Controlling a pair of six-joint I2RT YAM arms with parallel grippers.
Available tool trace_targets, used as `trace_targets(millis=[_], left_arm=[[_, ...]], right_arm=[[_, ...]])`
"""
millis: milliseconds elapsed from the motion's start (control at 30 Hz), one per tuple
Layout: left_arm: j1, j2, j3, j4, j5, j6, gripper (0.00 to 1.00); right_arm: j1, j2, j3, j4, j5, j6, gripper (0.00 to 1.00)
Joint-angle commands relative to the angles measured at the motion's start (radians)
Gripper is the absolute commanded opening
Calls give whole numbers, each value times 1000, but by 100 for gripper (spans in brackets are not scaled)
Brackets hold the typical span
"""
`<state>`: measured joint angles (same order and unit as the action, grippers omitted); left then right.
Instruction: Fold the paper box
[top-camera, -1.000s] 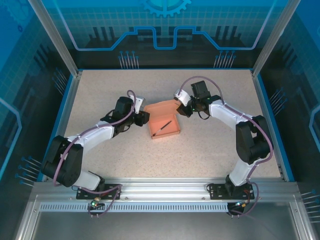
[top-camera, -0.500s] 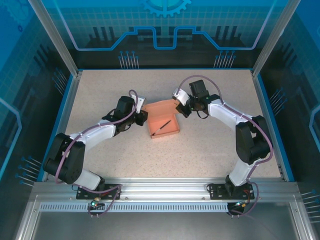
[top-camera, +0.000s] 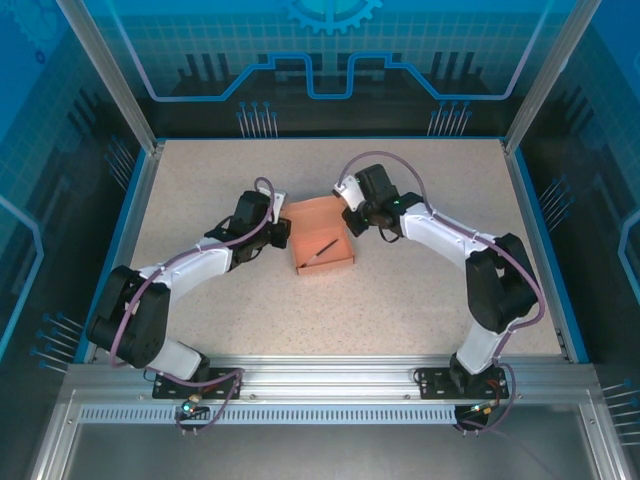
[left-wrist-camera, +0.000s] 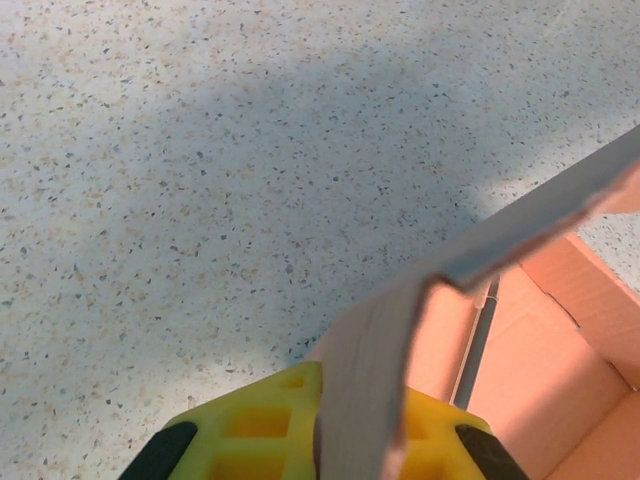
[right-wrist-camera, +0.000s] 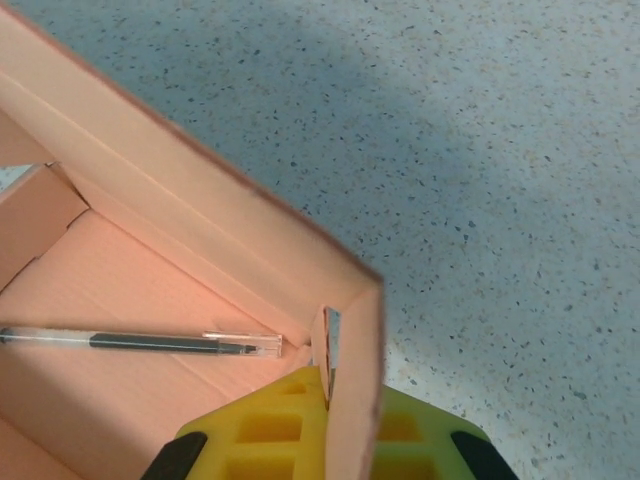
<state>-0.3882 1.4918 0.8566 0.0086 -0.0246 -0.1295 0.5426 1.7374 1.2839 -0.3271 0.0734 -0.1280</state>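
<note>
The salmon-orange paper box (top-camera: 325, 228) lies open-topped mid-table, with a thin dark pen (top-camera: 321, 249) resting on its floor. My left gripper (top-camera: 286, 232) is at the box's left side, shut on the lid's left side flap, which stands upright between the yellow fingers (left-wrist-camera: 262, 420). My right gripper (top-camera: 349, 214) is at the far right corner, shut on the lid's right side flap (right-wrist-camera: 327, 350). In the right wrist view the pen (right-wrist-camera: 140, 342) lies against the inner fold of the box (right-wrist-camera: 150, 180). The left wrist view shows the box floor (left-wrist-camera: 560, 350) and the pen (left-wrist-camera: 478, 340).
The speckled tabletop (top-camera: 420, 290) spreads out on all sides of the box. Blue rails (top-camera: 530, 230) and aluminium posts bound the table. Both arm bases (top-camera: 330, 380) sit on the near rail.
Both grippers closed onto the lid's side flaps. The right gripper moved left, moving the lid's right side with it. The box shifted slightly left and looks narrower.
</note>
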Motion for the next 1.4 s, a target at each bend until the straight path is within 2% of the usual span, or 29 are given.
trace_targets(millis=[0,200,433,700,1033,1167,1367], left_arm=[[-33,11,51,18,-56,-84,11],[-66,37,87,-8,-137,-140,11],[-85,67,124,-40,-170,-194,11],[-91,58,125,-66,-189,-203,14],[-95,59,134,-75,-189,-234,8],[-108,58,139,-57,-204,-277,7],[-123,65,148,-2,-246,-349,0]], right_arm=[[63,18,43,-86,170,170,2],[122,43,89,-120,276,312,3],[138,66,104,-127,330,416,2],[137,70,105,-122,328,436,2],[138,62,98,-102,307,480,2],[138,45,63,-49,302,529,2],[138,30,46,21,329,578,2]])
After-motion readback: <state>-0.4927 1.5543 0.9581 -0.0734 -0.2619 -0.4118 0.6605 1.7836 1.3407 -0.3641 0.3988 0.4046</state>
